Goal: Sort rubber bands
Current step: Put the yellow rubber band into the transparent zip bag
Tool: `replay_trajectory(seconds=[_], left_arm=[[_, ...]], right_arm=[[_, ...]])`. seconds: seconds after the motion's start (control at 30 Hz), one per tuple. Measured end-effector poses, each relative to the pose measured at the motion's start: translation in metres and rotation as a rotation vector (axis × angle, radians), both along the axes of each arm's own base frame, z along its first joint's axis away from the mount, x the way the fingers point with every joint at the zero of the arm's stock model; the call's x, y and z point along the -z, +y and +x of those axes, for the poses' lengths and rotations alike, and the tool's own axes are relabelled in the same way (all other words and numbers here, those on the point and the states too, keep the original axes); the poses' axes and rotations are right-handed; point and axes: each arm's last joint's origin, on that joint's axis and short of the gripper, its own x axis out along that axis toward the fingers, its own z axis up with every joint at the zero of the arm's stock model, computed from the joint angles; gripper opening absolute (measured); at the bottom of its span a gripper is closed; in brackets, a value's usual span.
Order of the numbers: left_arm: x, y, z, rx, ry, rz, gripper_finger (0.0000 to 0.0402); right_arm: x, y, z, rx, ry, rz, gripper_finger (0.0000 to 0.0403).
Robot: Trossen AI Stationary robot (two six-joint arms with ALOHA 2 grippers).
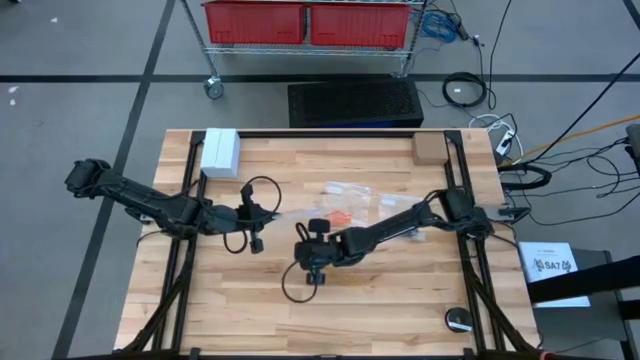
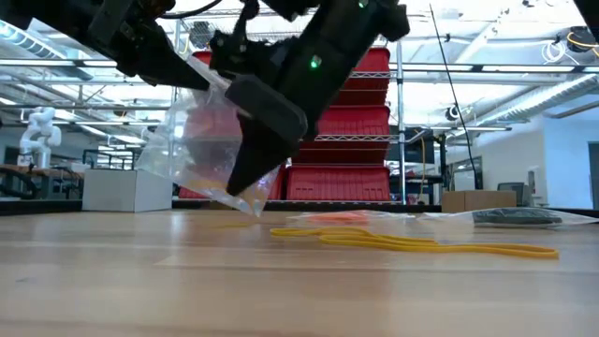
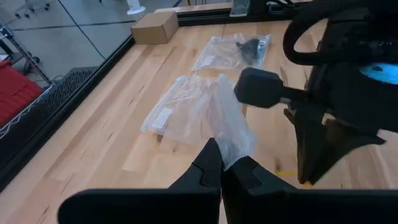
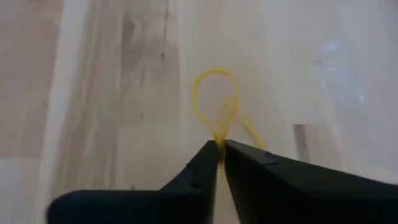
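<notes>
Near the table's middle, the left end effector is clamped on a corner of a clear plastic bag, lifting it off the wood. Right end effector sits just beside it, fingers pinched closed on a yellow rubber band whose loop sticks out past the fingertips. Low view: more yellow rubber bands lie flat on the table, with orange ones behind them. Two further clear bags lie flat farther across the table, one containing black bands.
</notes>
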Motion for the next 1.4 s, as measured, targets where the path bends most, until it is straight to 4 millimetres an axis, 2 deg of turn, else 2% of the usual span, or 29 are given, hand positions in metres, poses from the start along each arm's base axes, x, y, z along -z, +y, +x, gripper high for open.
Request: replay_trajectory(seconds=[0.13, 0.23, 0.33, 0.47, 0.73, 1.13, 1.23, 1.33, 1.4], left_arm=[[0.000, 0.000, 0.000, -0.001, 0.004, 0.002, 0.0000], [0.000, 0.000, 0.000, -0.001, 0.003, 0.002, 0.0000], [0.000, 0.000, 0.000, -0.002, 0.002, 0.002, 0.0000], [0.000, 0.000, 0.000, -0.002, 0.002, 0.003, 0.0000], [0.000, 0.000, 0.000, -0.002, 0.001, 0.003, 0.0000], [0.000, 0.000, 0.000, -0.002, -0.003, 0.001, 0.0000], [0.000, 0.000, 0.000, 0.009, -0.001, -0.002, 0.0000], [0.000, -0.001, 0.000, 0.026, 0.004, -0.004, 0.0002], [0.000, -0.001, 0.000, 0.039, 0.005, -0.010, 0.0009]], right_arm=[[-0.007, 0.002, 0.002, -0.013, -0.015, 0.007, 0.0062], [-0.035, 0.008, 0.002, -0.012, -0.079, -0.052, 0.0104], [-0.066, 0.015, -0.005, -0.004, -0.124, -0.203, 0.0136], [-0.081, 0.021, -0.007, 0.015, -0.146, -0.371, 0.0146], [-0.073, 0.002, 0.001, 0.067, -0.105, -0.493, 0.0124], [-0.067, -0.026, 0.011, 0.113, -0.090, -0.514, 0.0111], [-0.067, -0.029, 0.011, 0.095, -0.079, -0.523, 0.0082], [-0.067, -0.024, 0.009, 0.028, -0.053, -0.497, 0.0021], [-0.073, -0.019, 0.004, -0.010, -0.034, -0.462, 0.0009]])
